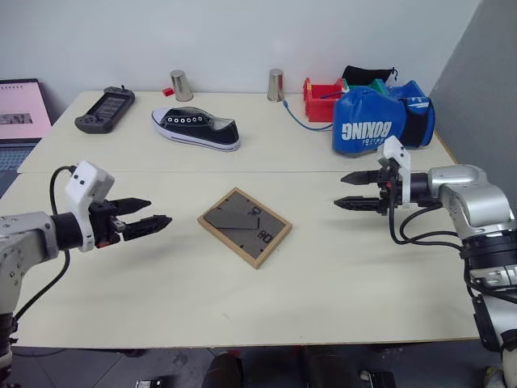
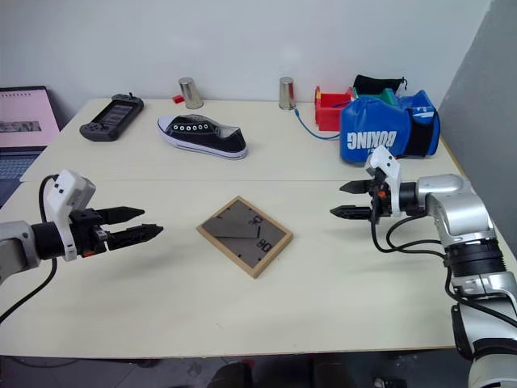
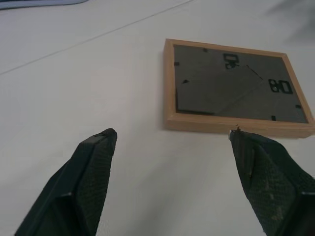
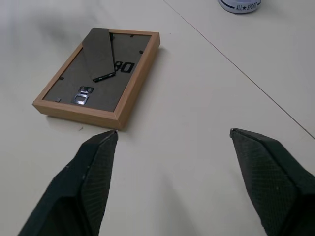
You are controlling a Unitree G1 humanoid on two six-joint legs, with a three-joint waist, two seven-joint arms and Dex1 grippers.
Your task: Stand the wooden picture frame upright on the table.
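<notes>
right pincer (image 1: 347,191) near blue bag (image 1: 380,121) reading "boxing".

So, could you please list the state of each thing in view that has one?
wooden picture frame: lying flat, back up, stand folded, not held
left end effector: open, empty, beside the frame
right end effector: open, empty, beside the frame
shoe: resting on its sole
two metal cups: upside down

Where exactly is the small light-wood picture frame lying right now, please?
The small light-wood picture frame lies face down, dark grey back up, mid-table on the cream tabletop, between the two pincers and nearer than the seam.
</notes>
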